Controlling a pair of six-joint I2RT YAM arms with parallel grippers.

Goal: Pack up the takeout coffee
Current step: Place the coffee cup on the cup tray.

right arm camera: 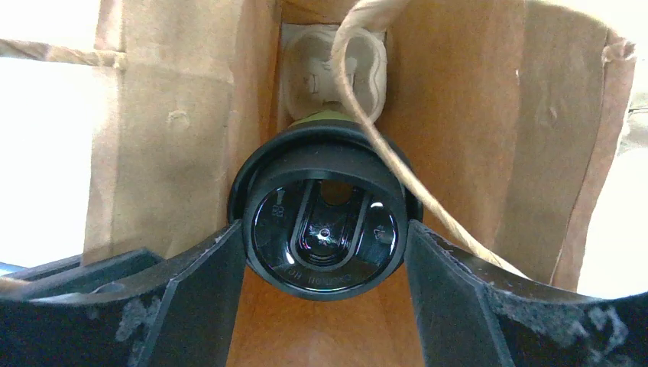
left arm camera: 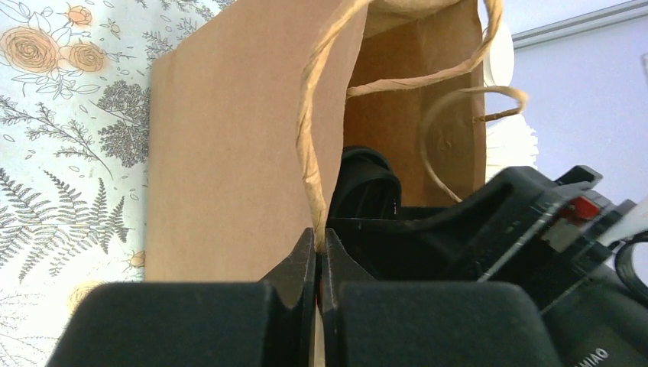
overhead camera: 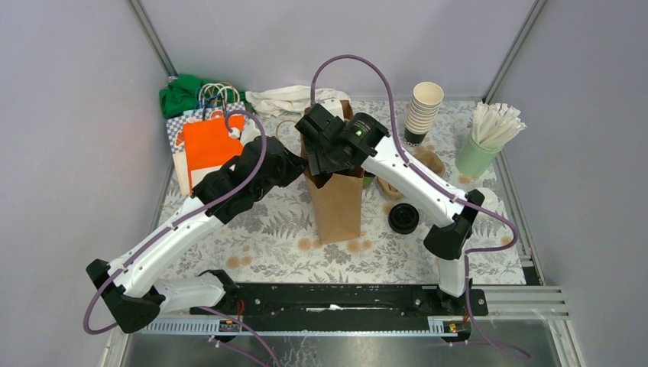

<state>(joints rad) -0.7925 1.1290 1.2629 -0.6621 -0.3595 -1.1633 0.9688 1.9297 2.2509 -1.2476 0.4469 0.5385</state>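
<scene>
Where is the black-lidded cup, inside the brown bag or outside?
Inside. The right wrist view shows the right pincer gripping the cup, with walls of the brown bag all around it.

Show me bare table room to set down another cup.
Bare cloth lies in front of the paper bag, toward the rail, and between the bag and the left arm. Crowded: the back edge with shopping bags, cup stack, stick cup; the bag's mouth, filled by the right gripper and coffee cup.
</scene>
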